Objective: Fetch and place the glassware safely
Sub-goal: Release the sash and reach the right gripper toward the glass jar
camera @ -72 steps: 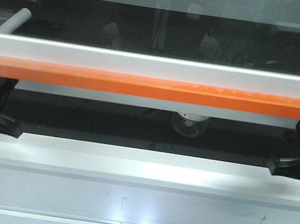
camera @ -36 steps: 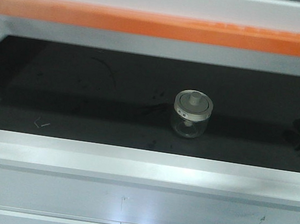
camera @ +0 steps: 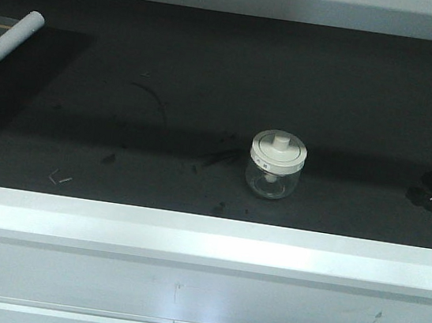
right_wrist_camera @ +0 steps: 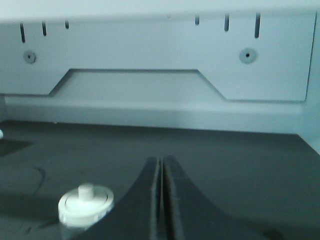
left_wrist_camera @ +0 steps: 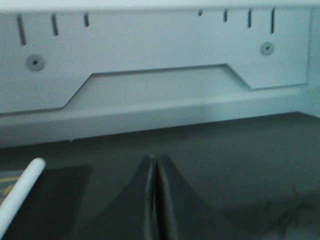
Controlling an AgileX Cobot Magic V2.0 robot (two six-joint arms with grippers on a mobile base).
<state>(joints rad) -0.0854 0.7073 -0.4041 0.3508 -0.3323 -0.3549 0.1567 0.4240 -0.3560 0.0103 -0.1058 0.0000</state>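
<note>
The jar (camera: 276, 166) stands upright near the front of the dark shelf (camera: 172, 68), likely easy to reach; left claw (left_wrist_camera: 154, 162) and right claw (right_wrist_camera: 161, 162) are pinched together, empty

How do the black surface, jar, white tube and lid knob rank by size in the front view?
1. black surface
2. jar and white tube: unsure, the tube is farther and cut off
3. knob
</note>
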